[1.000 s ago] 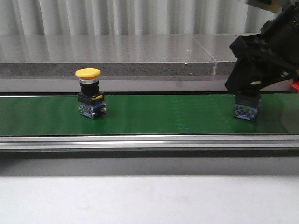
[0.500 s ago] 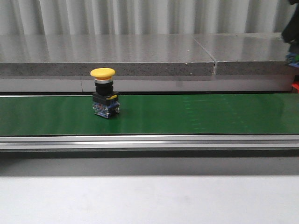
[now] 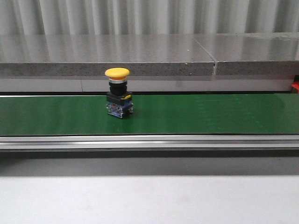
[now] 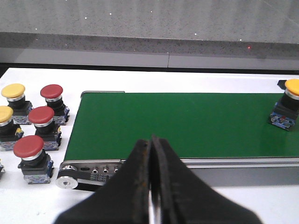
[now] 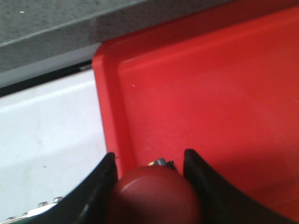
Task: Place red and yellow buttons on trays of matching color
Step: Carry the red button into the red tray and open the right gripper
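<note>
A yellow button (image 3: 117, 93) stands upright on the green belt (image 3: 210, 114), left of its middle. It also shows at the edge of the left wrist view as the yellow button (image 4: 286, 106). My left gripper (image 4: 152, 154) is shut and empty, hovering before the belt's end. My right gripper (image 5: 149, 161) is shut on a red button (image 5: 154, 198), held over the near corner of the red tray (image 5: 210, 88). Neither gripper appears in the front view. The yellow tray is out of view.
Beside the belt's end roller (image 4: 67, 181), several spare buttons stand on the white table: red ones (image 4: 41, 122) and yellow ones (image 4: 13, 93). A grey stone ledge (image 3: 140, 60) runs behind the belt. A red sliver (image 3: 295, 87) shows at the far right.
The yellow button has ridden to the right along the belt. My right arm, holding the red button, has left the front view to the right.
</note>
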Robot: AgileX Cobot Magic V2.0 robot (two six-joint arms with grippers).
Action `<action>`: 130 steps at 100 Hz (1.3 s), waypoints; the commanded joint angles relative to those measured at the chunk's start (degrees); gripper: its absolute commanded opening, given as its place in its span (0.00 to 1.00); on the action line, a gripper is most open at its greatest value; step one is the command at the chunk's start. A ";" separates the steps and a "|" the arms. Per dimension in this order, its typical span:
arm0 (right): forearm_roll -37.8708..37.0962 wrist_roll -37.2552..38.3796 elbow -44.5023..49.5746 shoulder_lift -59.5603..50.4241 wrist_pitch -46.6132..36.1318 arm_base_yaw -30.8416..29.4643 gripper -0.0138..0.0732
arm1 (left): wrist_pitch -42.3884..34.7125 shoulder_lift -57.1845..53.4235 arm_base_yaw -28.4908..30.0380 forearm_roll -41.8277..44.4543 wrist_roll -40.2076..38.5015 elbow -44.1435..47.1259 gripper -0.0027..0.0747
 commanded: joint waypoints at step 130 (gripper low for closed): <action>3.23 0.14 -1.28 -10.32 4.91 1.77 0.90 | -4.44 0.57 -0.39 -0.05 0.11 -1.41 0.01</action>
